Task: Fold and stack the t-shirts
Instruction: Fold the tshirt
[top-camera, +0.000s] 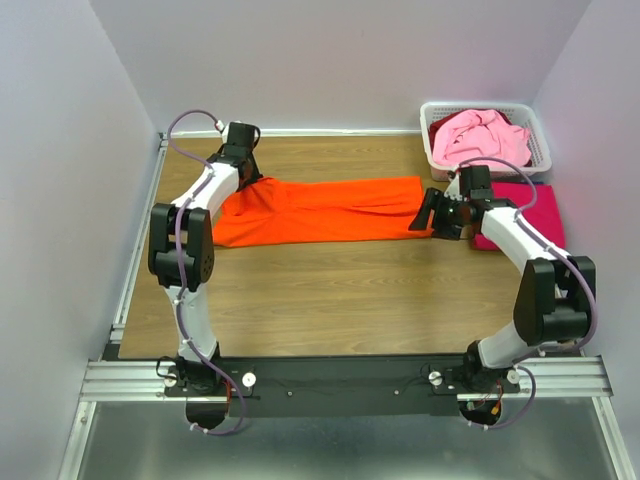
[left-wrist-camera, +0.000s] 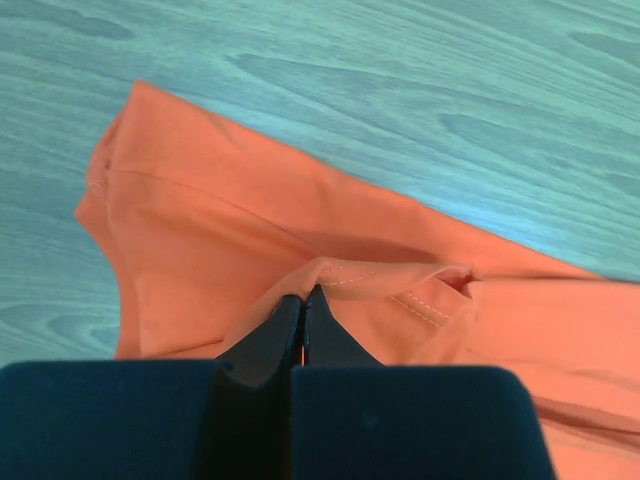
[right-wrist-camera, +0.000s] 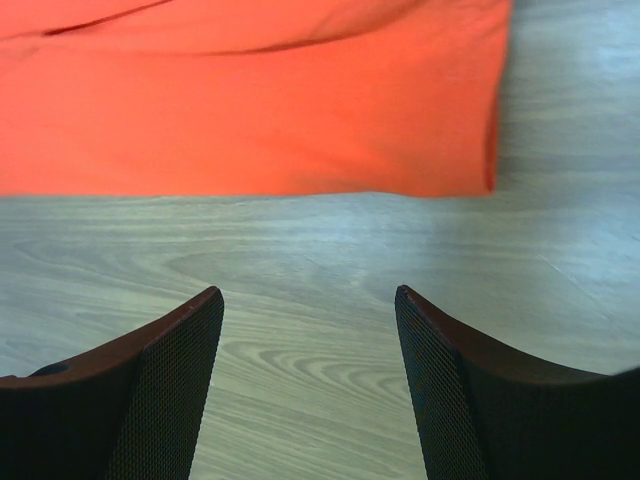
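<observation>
My left claw (left-wrist-camera: 303, 303): clamped on the hem of the bright orange cloth t-shirt (top-camera: 330, 210) stretched across the wooden table (top-camera: 330, 290).
My right claw (right-wrist-camera: 308, 298): wide, empty, beside its other end.
Around: magenta-red cloth t-shirt (top-camera: 548, 215) beneath my right arm; pale pink cloth t-shirt (top-camera: 480, 135) in the white slotted plastic basket (top-camera: 482, 105).

The left arm (top-camera: 180, 245) climbs from its base to a high elbow, then reaches away to the far left with its wrist tipped downward. The left end effector (left-wrist-camera: 303, 312) has its two dark fingers pressed flat together. From the wrist view they seem to pinch a raised fold of the orange t-shirt (left-wrist-camera: 250, 240), though the tips are partly buried. The right arm (top-camera: 545, 300) bends out to the right, then angles back inward. The right end effector (top-camera: 430, 213) points leftward and down, its fingers (right-wrist-camera: 170, 380) spread wide, gripping nothing.
</observation>
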